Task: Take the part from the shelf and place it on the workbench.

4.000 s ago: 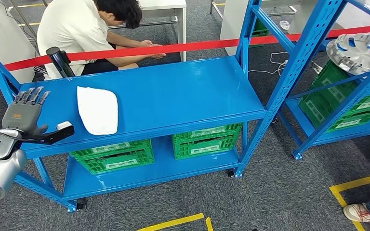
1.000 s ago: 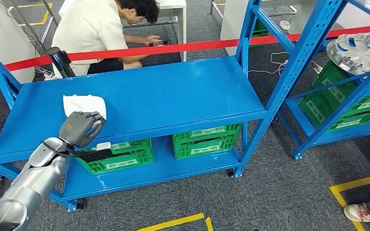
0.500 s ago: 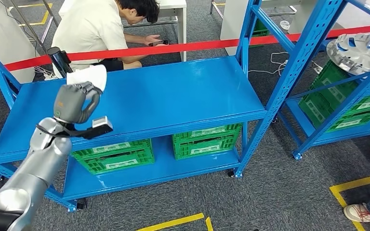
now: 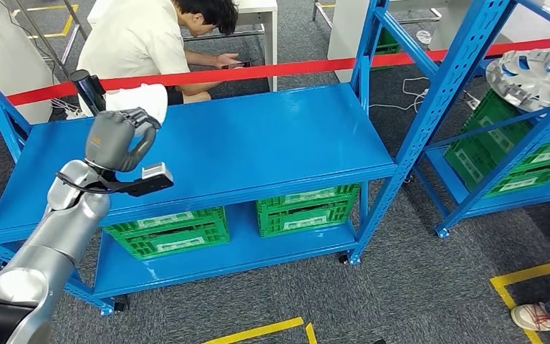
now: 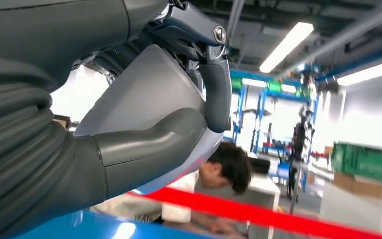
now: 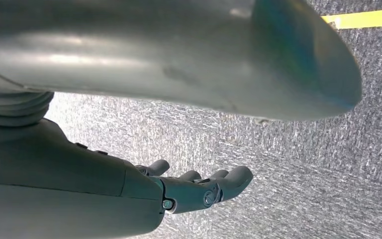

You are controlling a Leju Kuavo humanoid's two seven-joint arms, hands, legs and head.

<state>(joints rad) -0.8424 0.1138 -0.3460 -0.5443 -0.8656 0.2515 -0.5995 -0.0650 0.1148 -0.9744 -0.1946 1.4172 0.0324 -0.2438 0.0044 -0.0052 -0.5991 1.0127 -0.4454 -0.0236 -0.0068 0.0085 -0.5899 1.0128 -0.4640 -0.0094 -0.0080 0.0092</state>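
Lifted a bit higher since a moment ago: white part (image 4: 143,98) | left hand (image 4: 118,138) fingers curled tight around it, above blue shelf (image 4: 258,143) | right hand (image 6: 199,189) fingers loosely apart, holding nothing | risk: smooth part could slip out if the arm swings fast

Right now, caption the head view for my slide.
Left hand holds the white part above the blue shelf.
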